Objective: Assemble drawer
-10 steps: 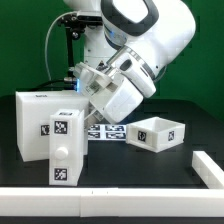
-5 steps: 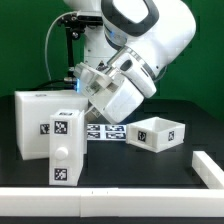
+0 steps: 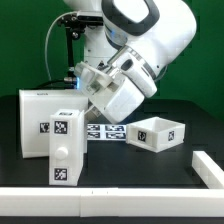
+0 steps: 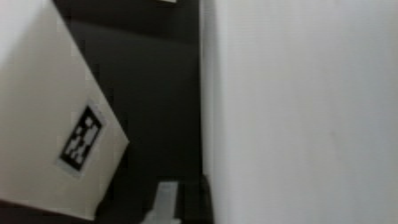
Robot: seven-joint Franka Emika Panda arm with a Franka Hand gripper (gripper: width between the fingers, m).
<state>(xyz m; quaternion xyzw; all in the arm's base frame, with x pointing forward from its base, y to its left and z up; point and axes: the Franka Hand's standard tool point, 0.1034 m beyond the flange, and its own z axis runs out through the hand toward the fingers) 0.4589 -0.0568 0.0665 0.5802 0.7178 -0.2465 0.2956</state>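
Observation:
The drawer's large white casing [image 3: 45,125] stands at the exterior view's left with tags on its faces. A knobbed tray [image 3: 62,163] stands upright in front of it. A second open-topped tray [image 3: 156,131] lies at the exterior view's right. My gripper [image 3: 88,98] is down at the casing's upper far corner, and its fingertips are hidden behind the casing. In the wrist view one finger [image 4: 169,203] shows beside a big white wall [image 4: 302,110], with a tagged white face [image 4: 63,110] on the other side. The other finger is hidden.
The marker board [image 3: 104,132] lies flat on the black table between the casing and the open-topped tray. A white rail [image 3: 120,205] runs along the front edge, and a short white bar [image 3: 207,166] lies at the exterior view's right.
The casing's left side has shifted a little toward the exterior view's right and tipped slightly. The arm has barely moved.

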